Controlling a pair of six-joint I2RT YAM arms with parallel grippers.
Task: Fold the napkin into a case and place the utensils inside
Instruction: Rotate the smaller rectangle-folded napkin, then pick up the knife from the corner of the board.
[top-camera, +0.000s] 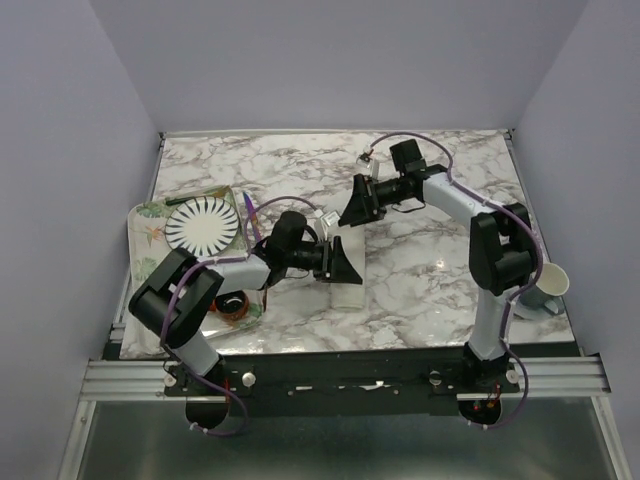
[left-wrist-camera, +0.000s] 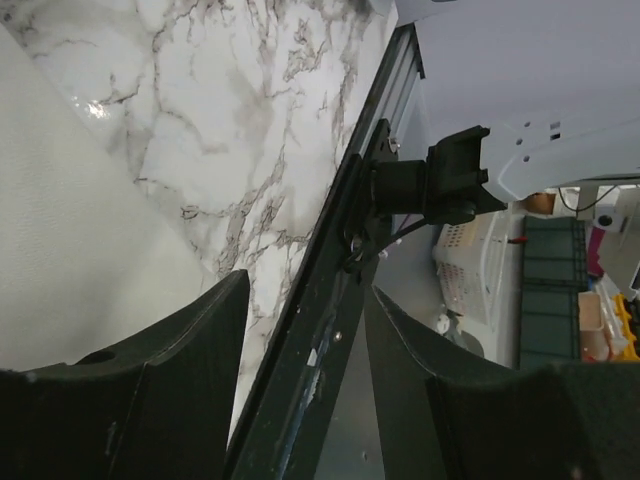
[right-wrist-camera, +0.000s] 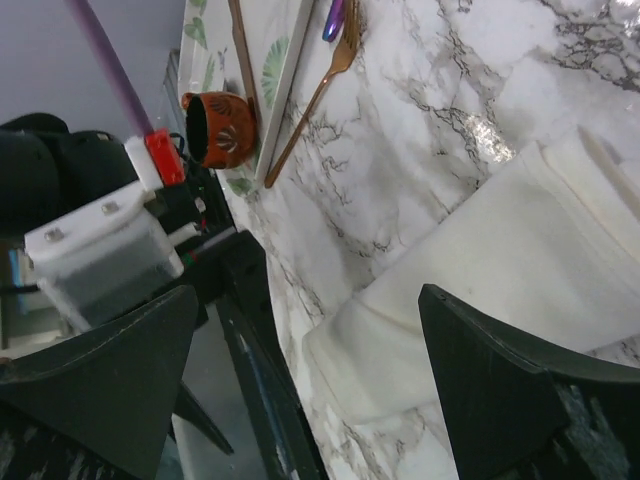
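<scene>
Near the napkin (right-wrist-camera: 480, 270), left gripper (left-wrist-camera: 306, 283) hangs half open and right gripper (right-wrist-camera: 308, 292) wide, both empty; its fold, apparently loose, could spring open unheld.

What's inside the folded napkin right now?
Nothing pokes out of the napkin; the fork and purple utensil lie away from it on the marble table. Anything between its folded layers is hidden.

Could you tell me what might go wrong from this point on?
1. The left jaws hang open close to the folded napkin; a careless move could snag it and undo the fold.
2. The fork lies close along the tray rim, so gripping it may be awkward.
3. The right jaws are near the left ones, so they might collide.
</scene>
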